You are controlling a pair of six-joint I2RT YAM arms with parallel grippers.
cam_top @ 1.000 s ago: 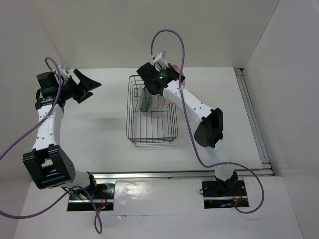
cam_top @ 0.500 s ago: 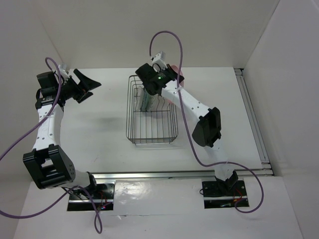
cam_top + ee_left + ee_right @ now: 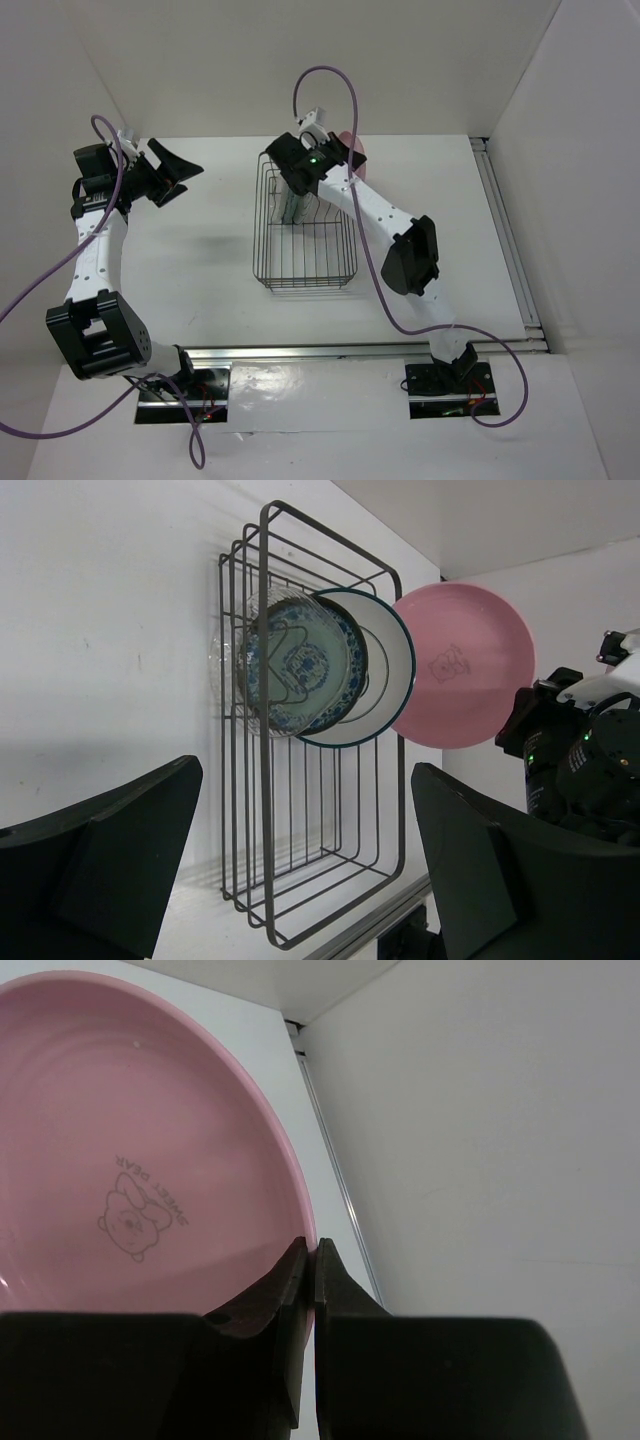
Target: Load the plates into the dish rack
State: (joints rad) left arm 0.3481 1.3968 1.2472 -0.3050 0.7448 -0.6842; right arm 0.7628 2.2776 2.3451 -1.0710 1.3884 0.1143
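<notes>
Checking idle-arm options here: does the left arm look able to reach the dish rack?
Probably yes: the left gripper is open and faces the dish rack, with nothing seen between them.

We seem to be in a robotics lab test cell: a bare white table (image 3: 200, 260) boxed in by plain white walls (image 3: 300, 60), aluminium rails (image 3: 350, 350) along its edges, two bolted-down arms, left (image 3: 95, 240) and right (image 3: 385, 215), trailing purple cables (image 3: 323, 69).
</notes>
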